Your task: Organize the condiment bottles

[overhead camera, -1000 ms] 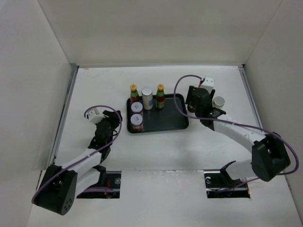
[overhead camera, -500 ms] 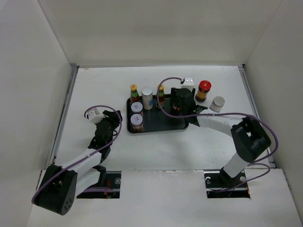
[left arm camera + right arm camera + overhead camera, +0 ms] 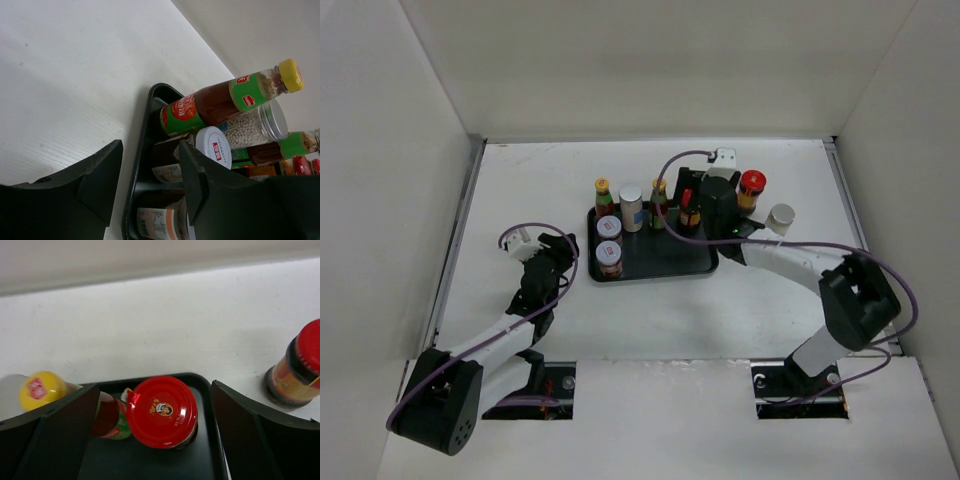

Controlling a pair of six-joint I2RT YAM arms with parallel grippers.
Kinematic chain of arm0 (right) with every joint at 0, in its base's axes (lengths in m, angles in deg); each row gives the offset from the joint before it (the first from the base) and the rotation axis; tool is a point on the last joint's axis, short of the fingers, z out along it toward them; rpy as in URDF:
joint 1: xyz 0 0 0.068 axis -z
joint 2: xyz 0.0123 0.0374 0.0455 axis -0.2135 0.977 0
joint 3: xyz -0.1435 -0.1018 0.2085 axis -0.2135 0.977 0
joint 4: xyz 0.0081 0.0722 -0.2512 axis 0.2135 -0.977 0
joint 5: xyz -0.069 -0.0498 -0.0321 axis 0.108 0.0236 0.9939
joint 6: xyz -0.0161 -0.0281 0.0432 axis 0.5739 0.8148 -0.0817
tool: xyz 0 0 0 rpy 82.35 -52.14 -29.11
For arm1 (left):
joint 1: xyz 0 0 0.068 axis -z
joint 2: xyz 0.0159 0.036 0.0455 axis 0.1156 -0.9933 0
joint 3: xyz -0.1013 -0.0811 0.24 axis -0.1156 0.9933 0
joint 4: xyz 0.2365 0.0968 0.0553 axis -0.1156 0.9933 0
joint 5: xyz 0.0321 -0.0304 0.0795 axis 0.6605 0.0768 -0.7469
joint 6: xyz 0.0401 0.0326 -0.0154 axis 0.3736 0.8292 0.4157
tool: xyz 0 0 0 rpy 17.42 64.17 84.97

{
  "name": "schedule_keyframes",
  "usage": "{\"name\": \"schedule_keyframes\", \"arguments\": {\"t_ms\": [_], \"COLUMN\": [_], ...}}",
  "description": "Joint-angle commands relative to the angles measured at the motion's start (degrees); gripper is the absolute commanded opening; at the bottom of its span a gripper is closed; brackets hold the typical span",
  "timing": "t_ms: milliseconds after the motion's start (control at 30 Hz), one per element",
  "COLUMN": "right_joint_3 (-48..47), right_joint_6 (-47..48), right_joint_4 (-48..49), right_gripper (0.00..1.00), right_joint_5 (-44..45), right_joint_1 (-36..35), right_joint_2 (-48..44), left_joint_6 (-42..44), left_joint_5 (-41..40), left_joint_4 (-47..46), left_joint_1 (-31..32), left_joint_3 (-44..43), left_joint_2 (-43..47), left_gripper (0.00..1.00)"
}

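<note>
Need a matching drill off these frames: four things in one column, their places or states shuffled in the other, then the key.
Things
1. grey-capped cylinder
2. pair of logo-lidded white jars
3. plain white-lidded jar
4. right pincer

Places or states
A. on the table, right of the tray
B. open, astride a red-capped bottle on the tray
C. front left of the tray, one behind the other
D. between the two yellow-capped bottles

Pairs: 1-D, 2-C, 3-A, 4-B
</note>
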Motion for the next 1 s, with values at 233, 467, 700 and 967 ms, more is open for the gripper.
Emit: {"name": "schedule_keyframes", "arguments": {"t_ms": [233,467,700,967], "right_joint_3": [2.0,-7.4,-12.5,-13.0], "right_joint_6": [-4.1,-0.7,0.2,0.1], "right_joint_4": [-4.7,-15.0,-21.6,-22.8], "right_gripper": [0.56,0.97,1.0,1.0], "right_joint_5": [3.0,2.7,-2.3,-3.6], "right_joint_1": [13.6,18.9,20.7,21.6], "right_joint_2": [-11.0,-2.5,2.7,6.1], "left_joint_6": [0.5,0.5,0.4,0.6], "left_joint_5": [-0.3,0.0,0.0,-0.4], "left_joint_4": [-3.3,-3.3,-3.3,-3.3], "left_joint_1": [0.1,0.1,0.1,0.1], "left_joint_3": [-0.2,-0.3,-0.4,-0.3], "left_joint_2": [0.4,0.2,0.0,0.3], "left_gripper": [0.47,0.47,0.47,0.48]}}
